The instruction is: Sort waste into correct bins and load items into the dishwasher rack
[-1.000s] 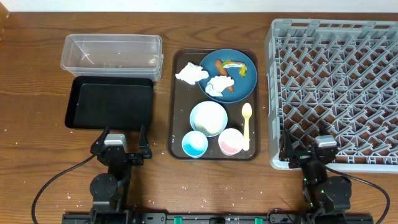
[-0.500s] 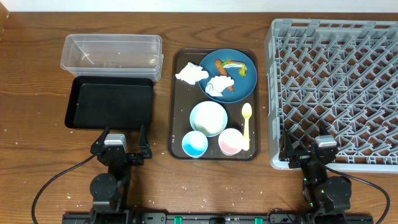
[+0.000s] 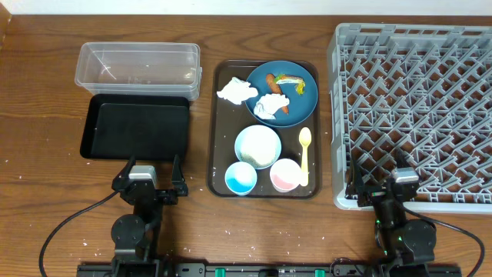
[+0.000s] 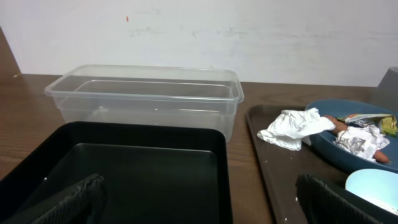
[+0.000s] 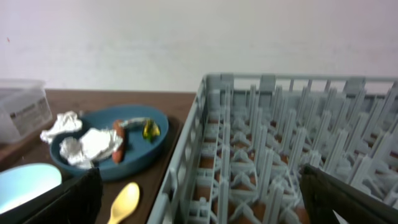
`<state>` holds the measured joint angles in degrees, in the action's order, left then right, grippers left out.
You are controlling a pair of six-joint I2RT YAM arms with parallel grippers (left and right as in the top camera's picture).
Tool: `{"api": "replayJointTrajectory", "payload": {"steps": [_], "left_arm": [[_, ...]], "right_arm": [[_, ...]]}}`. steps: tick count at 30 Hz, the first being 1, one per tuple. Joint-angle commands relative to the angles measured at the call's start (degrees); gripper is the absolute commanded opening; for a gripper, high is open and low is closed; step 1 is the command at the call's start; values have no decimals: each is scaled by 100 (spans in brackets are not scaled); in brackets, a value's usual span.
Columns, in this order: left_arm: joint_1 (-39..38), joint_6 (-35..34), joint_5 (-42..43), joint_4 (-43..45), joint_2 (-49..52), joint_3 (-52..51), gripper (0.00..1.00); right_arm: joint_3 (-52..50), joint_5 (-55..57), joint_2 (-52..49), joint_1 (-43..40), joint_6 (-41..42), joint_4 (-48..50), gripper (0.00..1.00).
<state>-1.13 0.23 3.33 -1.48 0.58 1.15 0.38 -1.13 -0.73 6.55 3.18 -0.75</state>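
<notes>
The dark blue plate (image 3: 296,96) lies at the back of the brown tray (image 3: 223,138). On it are a tissue (image 3: 270,105), an orange carrot (image 3: 270,79) and a yellow-green wrapper (image 3: 290,79). Another tissue (image 3: 236,91) lies beside the plate. The pale bowl (image 3: 257,146), blue cup (image 3: 241,178), pink cup (image 3: 285,175) and yellow spoon (image 3: 304,154) sit in front. The clear tub (image 3: 137,63) and black tray (image 3: 137,127) are on the left, the grey rack (image 3: 415,108) on the right. My left gripper (image 3: 152,171) (image 4: 202,208) is open and empty before the black tray. My right gripper (image 3: 377,183) (image 5: 202,202) is open and empty at the rack's near edge.
The right wrist view shows the rack's wall (image 5: 186,174) right next to the spoon (image 5: 124,202) and plate (image 5: 143,149). The left wrist view shows the black tray (image 4: 124,174), the tub (image 4: 146,99) behind it and a tissue (image 4: 292,127). White specks dot the table's front.
My right gripper has barely moved. Nothing else has moved.
</notes>
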Motion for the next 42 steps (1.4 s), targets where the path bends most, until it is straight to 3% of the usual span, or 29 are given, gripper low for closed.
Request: {"api": "replayJointTrajectory", "payload": {"steps": [1,12,20,25,34,42], "left_arm": [[31,-4,282,-50,-35,-92,99],[31,-4,527,374,127,546,100],[31,170,1152,264,1775,2159,99],[26,173,1405,-671,3515,3786,99],[-527,962,1346,-3305,6505,6979,99],[-1587,997,31,-4725,8426,8614,99]], "right_arm": [[-7,-42,17,-37,-37,234,99],[387,-216,-72,-37,-417,883,99],[1681,-240,-1095,-37,-717,780,99],[2914,-452,-2223,-37,-758,157,99],[5298,-732,-4168,-37,-758,-1910,99],[6708,-754,-5421,-37,-756,-3344,99]]}}
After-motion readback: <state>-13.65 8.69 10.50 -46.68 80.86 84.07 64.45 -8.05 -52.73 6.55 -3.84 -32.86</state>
